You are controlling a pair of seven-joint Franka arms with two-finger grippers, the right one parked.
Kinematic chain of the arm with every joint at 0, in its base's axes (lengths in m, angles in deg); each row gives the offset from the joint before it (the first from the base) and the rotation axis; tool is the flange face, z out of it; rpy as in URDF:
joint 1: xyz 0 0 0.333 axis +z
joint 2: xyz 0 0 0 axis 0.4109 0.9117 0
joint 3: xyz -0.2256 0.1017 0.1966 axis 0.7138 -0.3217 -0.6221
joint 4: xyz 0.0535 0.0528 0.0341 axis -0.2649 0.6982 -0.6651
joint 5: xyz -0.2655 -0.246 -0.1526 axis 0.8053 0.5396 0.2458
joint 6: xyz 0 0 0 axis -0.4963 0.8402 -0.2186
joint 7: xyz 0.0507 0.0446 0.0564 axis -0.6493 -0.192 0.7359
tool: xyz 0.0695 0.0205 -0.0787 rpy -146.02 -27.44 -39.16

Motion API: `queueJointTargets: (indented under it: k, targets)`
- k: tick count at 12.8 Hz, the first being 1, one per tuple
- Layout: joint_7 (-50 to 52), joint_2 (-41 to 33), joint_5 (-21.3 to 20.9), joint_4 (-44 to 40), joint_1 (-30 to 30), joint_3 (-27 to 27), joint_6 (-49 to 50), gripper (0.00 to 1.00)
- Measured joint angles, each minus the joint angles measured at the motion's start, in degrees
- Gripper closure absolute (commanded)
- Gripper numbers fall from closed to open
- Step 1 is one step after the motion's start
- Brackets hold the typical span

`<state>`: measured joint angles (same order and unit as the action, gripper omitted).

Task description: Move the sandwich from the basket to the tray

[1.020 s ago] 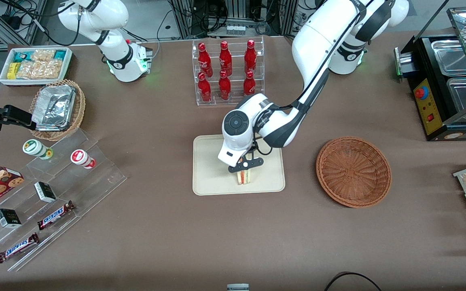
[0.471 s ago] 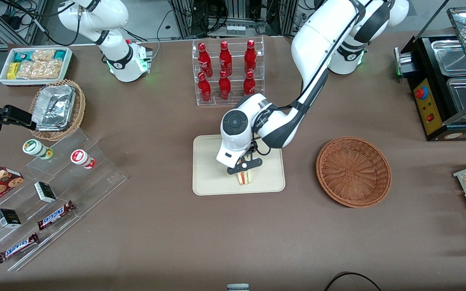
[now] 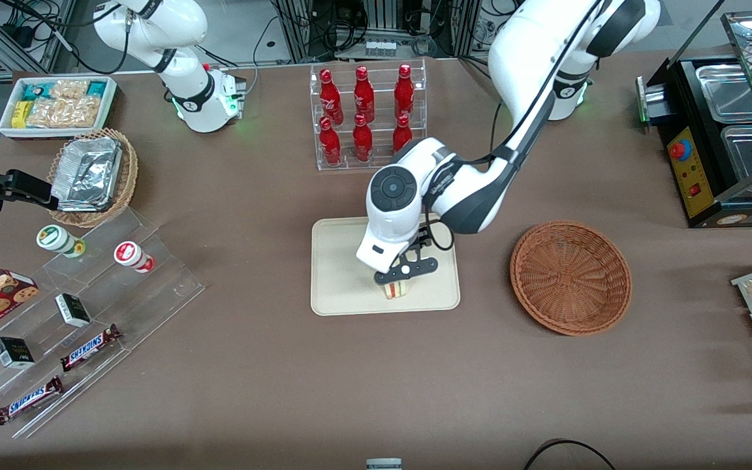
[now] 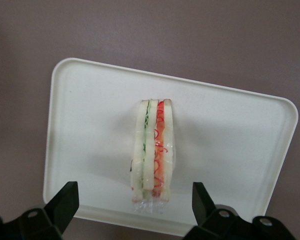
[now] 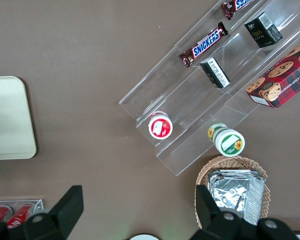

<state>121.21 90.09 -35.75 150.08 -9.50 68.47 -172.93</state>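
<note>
The sandwich (image 3: 396, 290) stands on its edge on the cream tray (image 3: 343, 287), near the tray's middle. In the left wrist view the sandwich (image 4: 152, 152) shows white bread with green and red layers in clear wrap, on the tray (image 4: 90, 125). My left gripper (image 3: 406, 270) hovers high above the sandwich, open, with its black fingertips (image 4: 65, 200) well apart on either side and not touching it. The reddish-brown basket (image 3: 570, 277) lies empty beside the tray, toward the working arm's end. A tray corner also shows in the right wrist view (image 5: 7, 120).
A clear rack of red bottles (image 3: 366, 117) stands farther from the front camera than the tray. Acrylic steps with snack bars and boxes (image 3: 76, 307), a tan basket of foil containers (image 3: 92, 173) and a white snack bin (image 3: 56, 104) lie toward the parked arm's end. A black food warmer (image 3: 722, 130) stands at the working arm's end.
The left arm has risen and shifted slightly toward the working arm's end. The gripper has lifted off the sandwich, which stays standing on the tray.
</note>
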Motion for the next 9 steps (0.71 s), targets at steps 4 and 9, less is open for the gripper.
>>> queueJointTargets:
  k: [4,9]
  targets:
    - [-8.6,-5.4,-0.1,0.3,6.3,-0.4,9.5,0.0]
    - [-24.8,-11.4,0.4,3.1,18.9,-0.4,13.4,0.0]
